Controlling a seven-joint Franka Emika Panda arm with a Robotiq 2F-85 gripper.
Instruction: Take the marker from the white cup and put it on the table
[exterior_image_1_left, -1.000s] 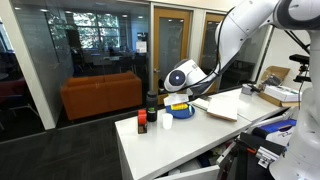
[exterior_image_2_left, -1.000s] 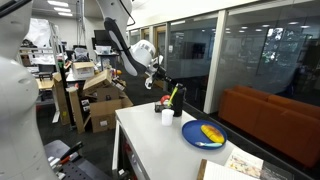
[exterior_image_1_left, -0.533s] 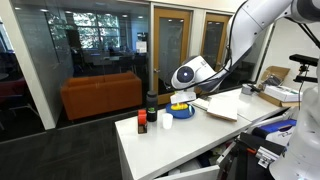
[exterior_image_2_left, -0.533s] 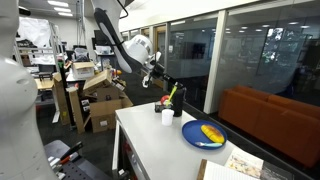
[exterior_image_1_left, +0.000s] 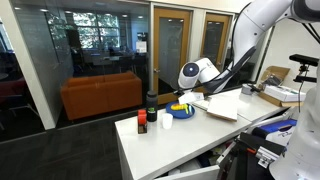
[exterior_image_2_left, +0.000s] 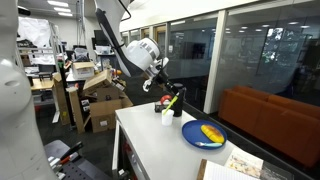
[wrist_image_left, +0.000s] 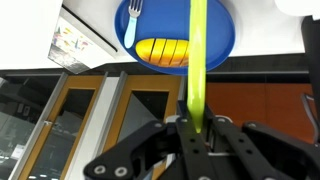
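Fingers (wrist_image_left: 176, 136) were closed on the marker (wrist_image_left: 197, 60), pinching one end of it. In the wrist view the yellow-green shaft ran straight up the frame from between them. Behind it in that view was the blue plate (wrist_image_left: 225, 40) with yellow food and a fork (wrist_image_left: 132, 14).

In an exterior view the marker (exterior_image_2_left: 172, 100) was off the desk (exterior_image_2_left: 145, 150). It was held in the air well above the desk, away from the white cup (exterior_image_2_left: 166, 117) and the dark bottle (exterior_image_2_left: 178, 104). Its tip was clear of the cup rim.

In an exterior view the marker (exterior_image_1_left: 181, 98) showed as a small yellow-green streak under the wrist, near the blue plate (exterior_image_1_left: 181, 113). The white cup (exterior_image_1_left: 167, 123) stood upright on the desk (exterior_image_1_left: 175, 150). The dark bottle (exterior_image_1_left: 152, 107) and a red-orange container (exterior_image_1_left: 142, 125) stood just beside the cup.
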